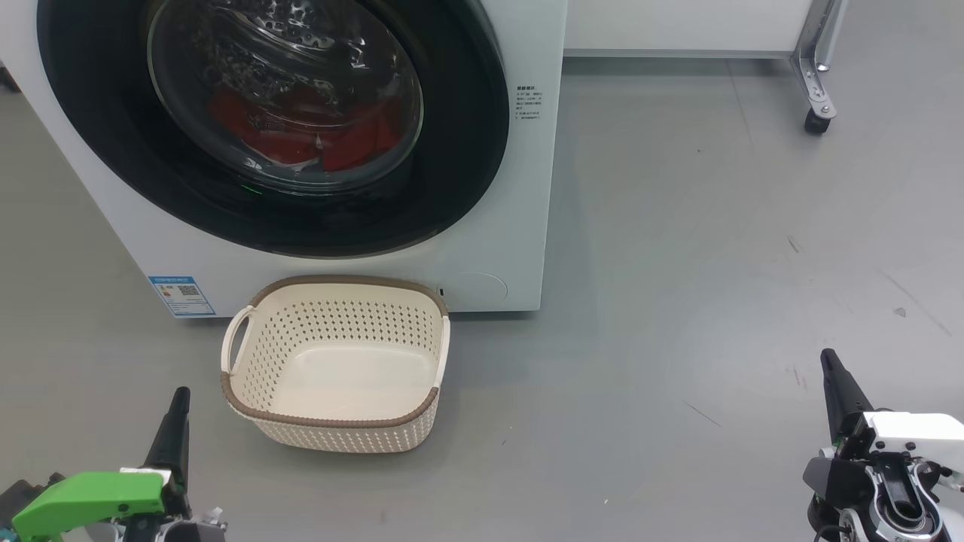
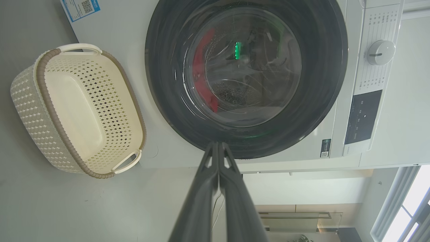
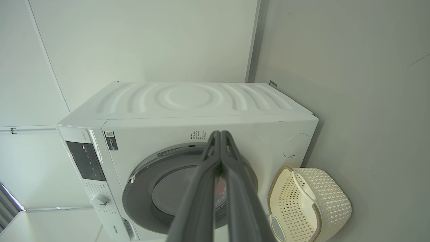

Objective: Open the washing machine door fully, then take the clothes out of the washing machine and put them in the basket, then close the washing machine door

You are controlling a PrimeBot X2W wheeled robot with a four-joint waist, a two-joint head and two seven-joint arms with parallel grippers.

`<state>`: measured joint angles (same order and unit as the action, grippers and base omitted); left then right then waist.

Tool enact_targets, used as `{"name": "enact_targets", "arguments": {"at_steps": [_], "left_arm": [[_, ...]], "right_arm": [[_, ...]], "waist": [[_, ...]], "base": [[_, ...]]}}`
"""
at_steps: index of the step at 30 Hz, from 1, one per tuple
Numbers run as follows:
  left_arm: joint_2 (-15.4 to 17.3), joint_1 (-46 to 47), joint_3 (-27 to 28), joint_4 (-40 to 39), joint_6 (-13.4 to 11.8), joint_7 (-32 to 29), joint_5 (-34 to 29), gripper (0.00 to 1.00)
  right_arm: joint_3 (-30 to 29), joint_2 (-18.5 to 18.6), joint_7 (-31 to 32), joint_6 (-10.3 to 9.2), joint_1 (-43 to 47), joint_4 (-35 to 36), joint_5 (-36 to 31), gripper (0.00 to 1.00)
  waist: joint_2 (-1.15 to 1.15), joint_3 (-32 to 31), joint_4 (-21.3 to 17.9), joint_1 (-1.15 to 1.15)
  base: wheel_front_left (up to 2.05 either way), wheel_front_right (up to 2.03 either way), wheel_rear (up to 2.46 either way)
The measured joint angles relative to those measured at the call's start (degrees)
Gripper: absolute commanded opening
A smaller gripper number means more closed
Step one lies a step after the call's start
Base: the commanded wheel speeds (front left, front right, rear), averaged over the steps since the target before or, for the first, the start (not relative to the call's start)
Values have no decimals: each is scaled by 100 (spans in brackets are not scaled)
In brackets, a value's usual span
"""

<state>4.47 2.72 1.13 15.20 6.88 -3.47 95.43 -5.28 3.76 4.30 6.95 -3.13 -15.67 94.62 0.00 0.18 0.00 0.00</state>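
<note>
**Two closed grippers, one closed door: nothing begun**

Both grippers are low at the near side, and both are empty. The left gripper (image 1: 179, 403) has its two dark fingers pressed together with nothing between them; it stands near and a little left of the basket (image 1: 339, 436), apart from it. The right gripper (image 1: 831, 363) is pressed together in the same way and holds nothing; it is well apart, at the near right over the grey floor (image 1: 678, 301).

The washing machine door (image 1: 467, 150) lies closed flat against the washing machine (image 1: 531, 226). Through its glass the clothes (image 1: 361, 139) are visible, red, lying at the bottom of the drum (image 1: 294, 30). The basket is empty and stands on the floor just in front of the machine, below the lower rim of the door.

I judge that the first step, opening the door, is not yet begun. Several things could go wrong from here. I cannot make out a handle or the hinge side on the glossy black rim. So a finger could slide off the smooth surface, or pull at the wrong edge, and the door would not come open. The basket sits so close under the door that an arm reaching forward from the left may push it away or tip it. Whether the swinging door clears its rim I cannot tell. If the basket moves, clothes pulled out later may fall on the floor beside it.
</note>
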Motion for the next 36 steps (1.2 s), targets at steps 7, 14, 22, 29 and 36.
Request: {"name": "enact_targets", "arguments": {"at_steps": [7,14,22,29,36], "left_arm": [[-3,0,3,0,0,-1,-15,0],[-7,1,8,0,0,-1,-15,0],[-8,1,14,0,0,-1,-15,0],[-9,1,19,0,0,-2,-15,0],[-34,-40,12,77,-4,0,-15,100]], "right_arm": [[-2,-2,1,0,0,0,0,0],[-7,-3,1,-1,0,0,0,0],[-10,-4,1,0,0,0,0,0],[-13,-7,1,0,0,0,0,0],[-10,-37,0,-4,40,-68,2,100]], "waist": [[0,0,0,0],[0,0,0,0],[0,0,0,0],[0,0,0,0],[0,-1,0,0]], "base": [[0,0,0],[0,0,0],[0,0,0],[0,0,0],[0,0,0]]}}
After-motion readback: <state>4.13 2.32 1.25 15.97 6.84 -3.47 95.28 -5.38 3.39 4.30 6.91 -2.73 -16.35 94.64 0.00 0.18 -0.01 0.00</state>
